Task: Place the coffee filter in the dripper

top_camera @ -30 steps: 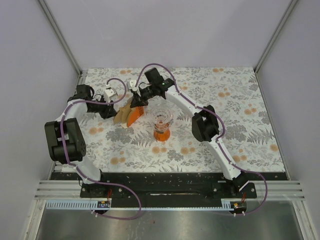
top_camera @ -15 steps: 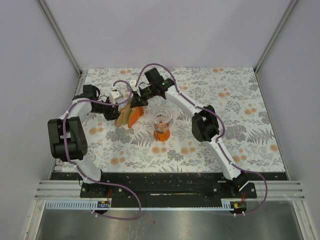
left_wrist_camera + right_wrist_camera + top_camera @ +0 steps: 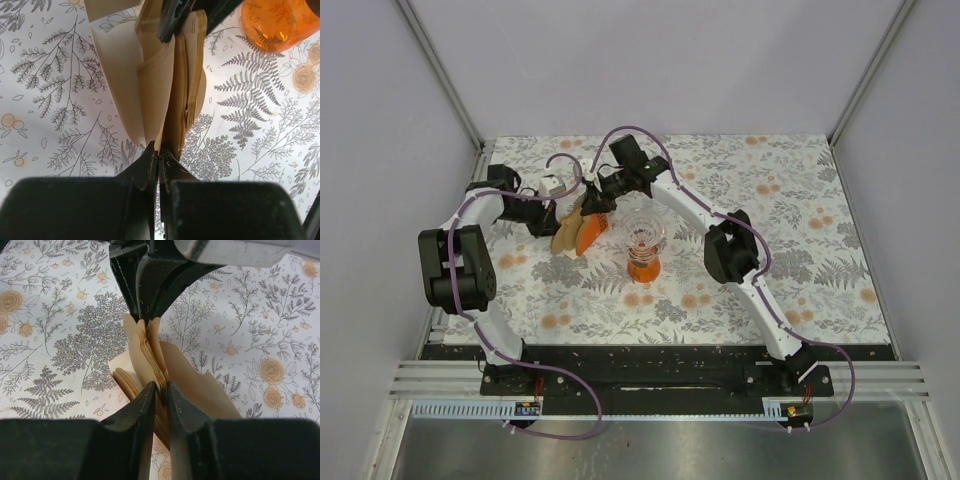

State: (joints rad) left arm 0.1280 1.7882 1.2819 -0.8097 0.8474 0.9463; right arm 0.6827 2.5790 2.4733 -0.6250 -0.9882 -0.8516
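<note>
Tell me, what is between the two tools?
The stack of brown paper filters: the left wrist view shows the left tool below it and the right tool above.

Robot lab cell
Plain walls [image 3: 670, 60] and aluminium rails [image 3: 438, 70] are boxing in a floral table [image 3: 820, 200] bearing bolted robot arms [image 3: 732, 250].

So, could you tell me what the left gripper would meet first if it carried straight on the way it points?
The filter bundle, touching the shut left gripper; it seems to pinch one filter by its edge. Just beyond, the right gripper clamps the bundle from the opposite side.
</note>
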